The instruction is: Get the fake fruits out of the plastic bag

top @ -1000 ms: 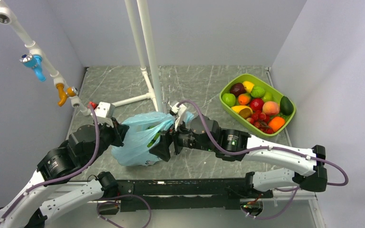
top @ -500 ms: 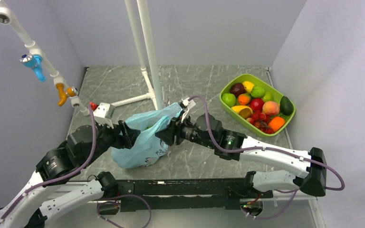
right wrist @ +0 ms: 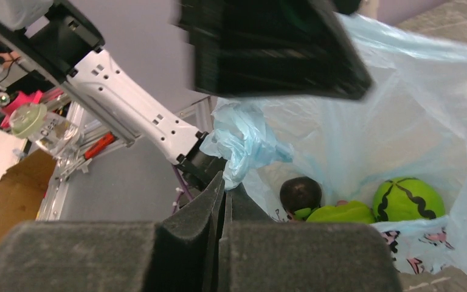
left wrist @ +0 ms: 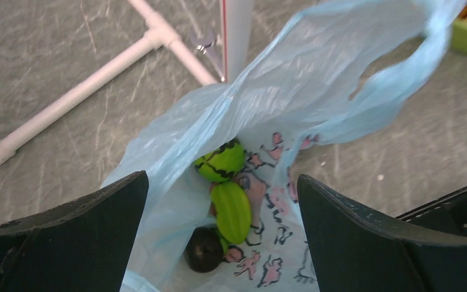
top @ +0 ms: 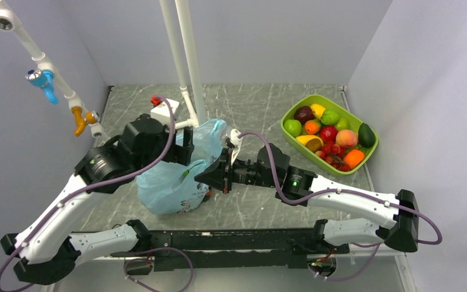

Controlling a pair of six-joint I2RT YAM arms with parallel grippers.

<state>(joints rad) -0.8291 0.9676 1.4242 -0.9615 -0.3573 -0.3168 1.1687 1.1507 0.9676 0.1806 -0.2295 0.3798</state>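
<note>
Holding the plastic bag open for a reach inside.
From above, we see the right gripper at the bag's right rim and the left gripper poised over its mouth; the lime-green tray sits well apart to the right. Through the left wrist camera, the fingers are spread wide. Straight below between them, deep in the bag, lie the striped melon, the green oval and a dark round fruit. The oval's long axis runs across the closing line, so we judge the left arm best placed to descend. Through the right wrist camera, the fingers are pressed together, pinching a fold of blue film.
</note>
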